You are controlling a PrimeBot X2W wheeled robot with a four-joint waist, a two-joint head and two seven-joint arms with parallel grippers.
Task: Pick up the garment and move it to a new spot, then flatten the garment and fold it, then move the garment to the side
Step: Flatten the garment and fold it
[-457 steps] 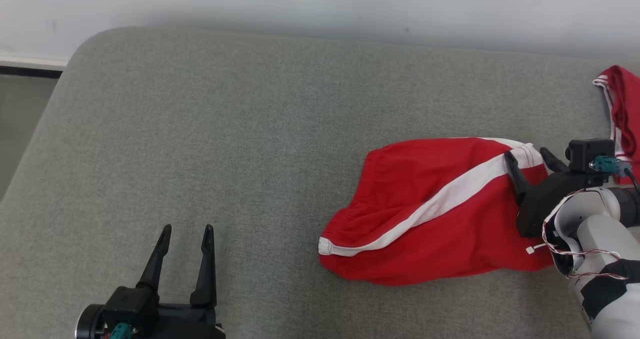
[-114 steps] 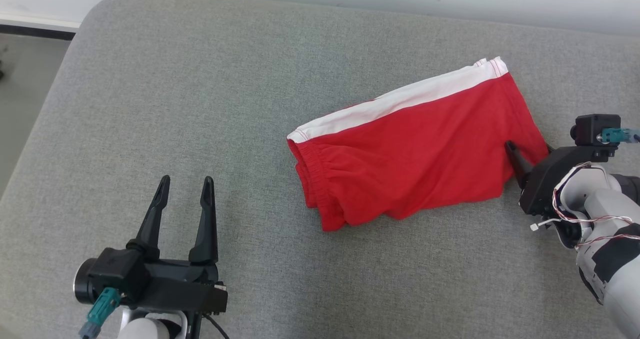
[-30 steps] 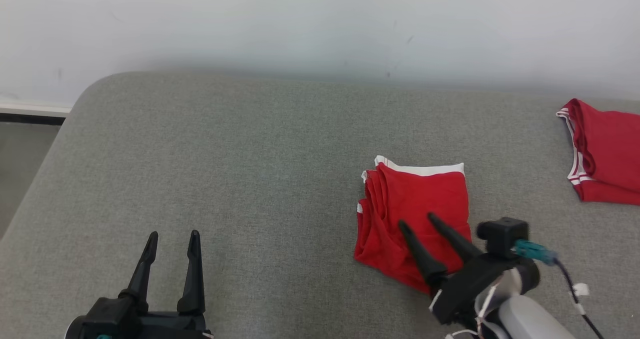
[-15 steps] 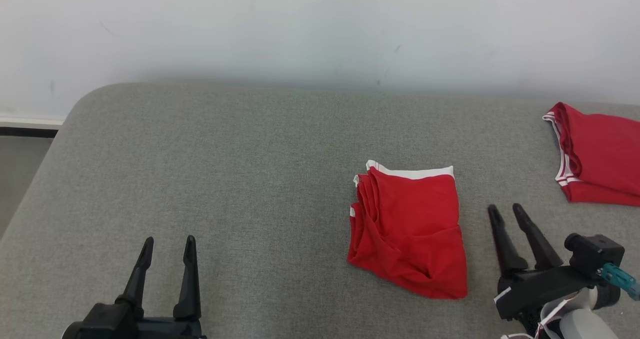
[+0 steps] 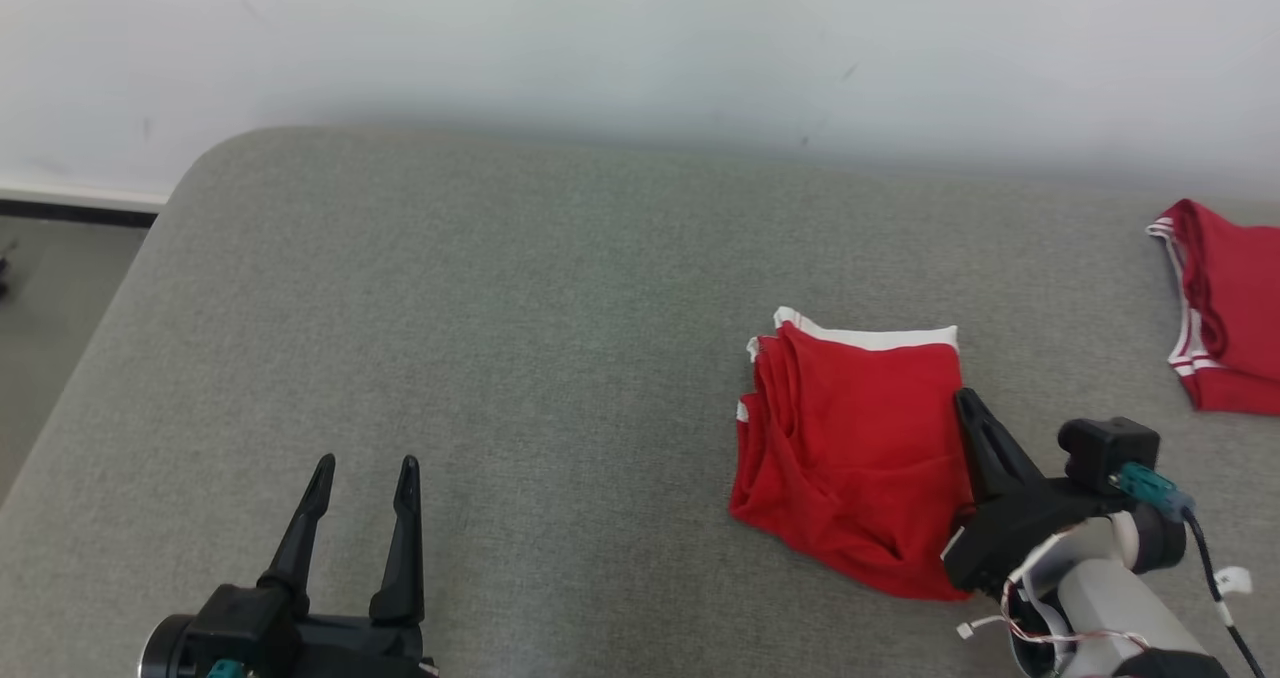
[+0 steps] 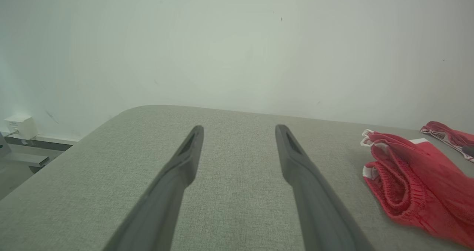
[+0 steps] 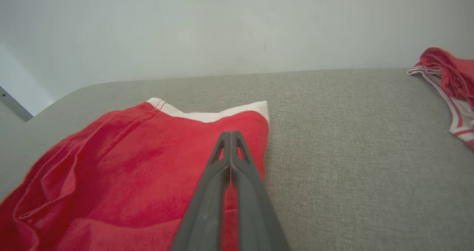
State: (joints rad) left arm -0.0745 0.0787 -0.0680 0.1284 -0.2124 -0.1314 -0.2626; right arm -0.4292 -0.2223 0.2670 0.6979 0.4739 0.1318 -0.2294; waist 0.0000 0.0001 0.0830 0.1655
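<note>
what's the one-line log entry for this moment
folded garment: on cushion, not yet moved aside | right gripper: shut, over garment's right edge | left gripper: open, apart from it | also: second red garment far right

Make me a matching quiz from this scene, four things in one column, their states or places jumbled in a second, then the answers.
1 left gripper
2 right gripper
3 shorts
4 second garment

A shut, at the shorts' right edge
B far right of the cushion
C open, over bare cushion
D folded, right of centre

Pairs: 1-C, 2-A, 3-D, 4-B
</note>
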